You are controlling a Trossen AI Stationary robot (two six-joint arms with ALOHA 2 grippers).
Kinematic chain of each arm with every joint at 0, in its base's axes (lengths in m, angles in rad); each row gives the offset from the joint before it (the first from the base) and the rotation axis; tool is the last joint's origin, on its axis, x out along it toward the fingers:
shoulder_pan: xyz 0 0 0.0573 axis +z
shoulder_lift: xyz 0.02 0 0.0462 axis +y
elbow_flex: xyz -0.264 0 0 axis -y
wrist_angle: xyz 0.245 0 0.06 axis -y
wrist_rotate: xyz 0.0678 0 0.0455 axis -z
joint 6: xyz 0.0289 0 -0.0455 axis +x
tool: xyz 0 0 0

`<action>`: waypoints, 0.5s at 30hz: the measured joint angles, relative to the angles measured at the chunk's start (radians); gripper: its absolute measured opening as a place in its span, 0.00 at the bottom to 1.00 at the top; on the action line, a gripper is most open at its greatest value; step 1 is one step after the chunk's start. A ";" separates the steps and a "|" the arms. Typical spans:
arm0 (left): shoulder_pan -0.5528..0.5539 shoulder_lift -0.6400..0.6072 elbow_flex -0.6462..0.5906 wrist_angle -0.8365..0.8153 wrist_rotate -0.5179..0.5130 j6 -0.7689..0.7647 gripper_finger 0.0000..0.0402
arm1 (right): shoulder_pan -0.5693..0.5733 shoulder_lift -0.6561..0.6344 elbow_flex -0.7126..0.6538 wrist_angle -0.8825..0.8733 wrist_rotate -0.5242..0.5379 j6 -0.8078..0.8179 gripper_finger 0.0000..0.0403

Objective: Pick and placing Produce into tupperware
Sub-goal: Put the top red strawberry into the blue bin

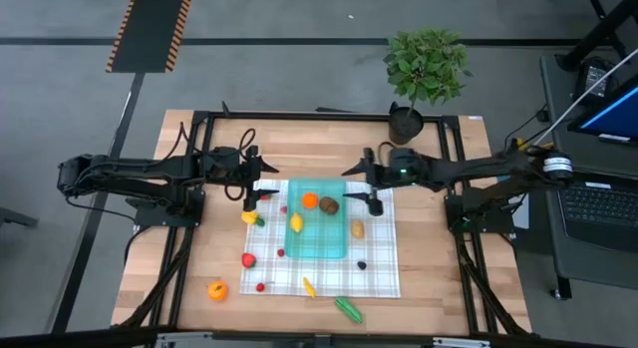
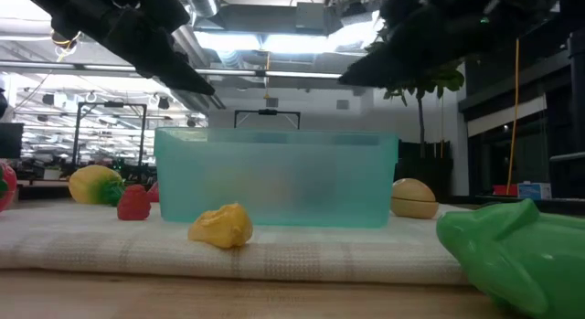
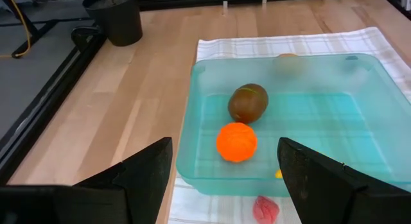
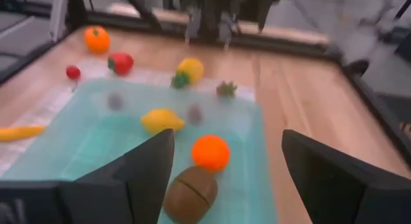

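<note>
produce sits partly inside the teal container [image 1: 321, 228] on the checked cloth [image 1: 379, 273] of the tabletop [image 1: 439, 298]: three pieces inside, an orange [image 3: 236, 142], a brown kiwi [image 3: 248, 102] and a yellow lemon [image 4: 162, 119]. about ten more lie scattered outside. left pincer [image 1: 258, 195] and right pincer [image 1: 371, 200] hover at opposite edges, both wide and empty.

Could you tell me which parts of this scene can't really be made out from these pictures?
- Low view: the tupperware has frosted walls, so its contents are only a blur.
- Low view: a green piece is cut off by the picture's edge.
- Right wrist view: motion blur smears the small dark pieces seen through the container.
- High view: the small dark piece on the cloth is too small to identify.
</note>
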 joint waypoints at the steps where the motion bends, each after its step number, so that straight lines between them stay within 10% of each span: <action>1: 0.000 0.000 0.000 0.000 0.000 0.000 0.68 | -0.003 -0.030 -0.023 0.020 -0.002 0.000 0.72; 15: 0.003 0.000 0.000 -0.067 -0.078 -0.140 0.68 | -0.029 -0.186 -0.243 0.186 -0.022 0.071 0.72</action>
